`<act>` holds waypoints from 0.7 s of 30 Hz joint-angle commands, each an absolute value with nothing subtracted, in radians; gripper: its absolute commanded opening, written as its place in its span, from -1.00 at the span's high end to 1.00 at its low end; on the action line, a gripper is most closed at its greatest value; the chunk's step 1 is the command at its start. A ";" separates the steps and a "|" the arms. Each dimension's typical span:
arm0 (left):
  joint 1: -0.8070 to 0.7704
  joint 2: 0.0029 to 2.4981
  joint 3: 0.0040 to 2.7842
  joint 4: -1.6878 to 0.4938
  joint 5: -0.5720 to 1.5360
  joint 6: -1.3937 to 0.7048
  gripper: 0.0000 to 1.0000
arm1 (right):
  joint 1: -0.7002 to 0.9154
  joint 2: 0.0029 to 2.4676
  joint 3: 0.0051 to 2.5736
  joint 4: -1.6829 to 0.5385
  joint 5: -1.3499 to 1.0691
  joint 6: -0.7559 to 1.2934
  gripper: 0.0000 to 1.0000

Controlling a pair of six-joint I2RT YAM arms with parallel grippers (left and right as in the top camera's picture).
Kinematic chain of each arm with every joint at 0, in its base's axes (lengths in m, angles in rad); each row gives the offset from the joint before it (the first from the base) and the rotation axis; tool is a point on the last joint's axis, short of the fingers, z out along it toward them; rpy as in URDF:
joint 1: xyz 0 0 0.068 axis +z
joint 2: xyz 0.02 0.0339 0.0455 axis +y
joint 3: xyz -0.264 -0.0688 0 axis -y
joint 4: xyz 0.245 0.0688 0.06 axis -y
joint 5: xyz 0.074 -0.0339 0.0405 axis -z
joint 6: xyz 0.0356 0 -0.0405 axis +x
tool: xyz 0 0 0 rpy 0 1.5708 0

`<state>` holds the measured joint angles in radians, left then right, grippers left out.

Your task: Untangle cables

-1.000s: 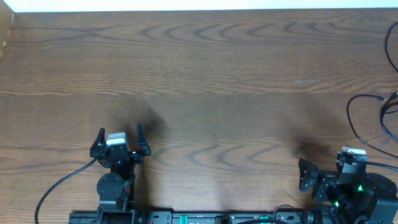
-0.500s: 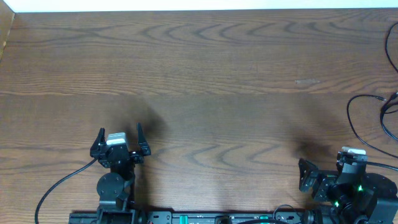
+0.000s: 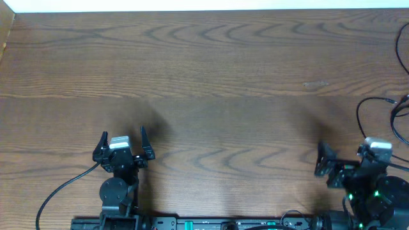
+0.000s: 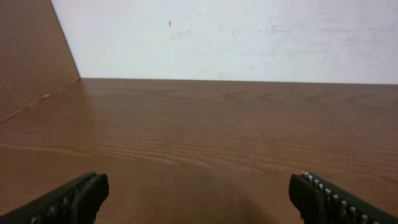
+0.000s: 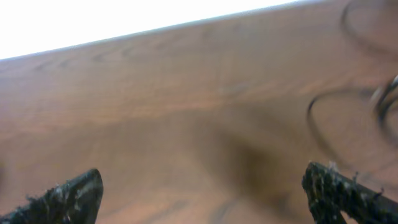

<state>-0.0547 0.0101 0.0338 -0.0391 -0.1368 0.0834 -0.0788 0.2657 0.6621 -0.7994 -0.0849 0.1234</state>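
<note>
Thin black cables (image 3: 365,122) lie in loose loops at the far right edge of the wooden table, partly cut off by the frame. They appear blurred in the right wrist view (image 5: 318,121). No white or grey cable shows. My right gripper (image 3: 348,160) is open and empty, near the front right, a short way in front of the loops. Its fingers (image 5: 205,199) are spread wide over bare wood. My left gripper (image 3: 123,142) is open and empty at the front left, far from the cables; its fingers (image 4: 199,199) are spread wide.
A thick black arm wire (image 3: 64,188) curves off the left gripper to the front edge. A brown side panel (image 4: 28,56) stands at the table's left edge. A white wall (image 4: 236,37) runs along the far edge.
My right gripper has moved a little away from the front edge and to the right, toward the cable loops. The left arm and the cables have not moved.
</note>
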 commanded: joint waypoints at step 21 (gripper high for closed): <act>-0.051 0.005 0.004 -0.059 -0.146 0.097 -0.95 | -0.071 0.005 0.065 -0.216 -0.014 -0.028 -0.99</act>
<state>-0.0547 0.0101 0.0338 -0.0395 -0.1368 0.0837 -0.0788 0.0154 0.0879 -0.2371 -0.0254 -0.0021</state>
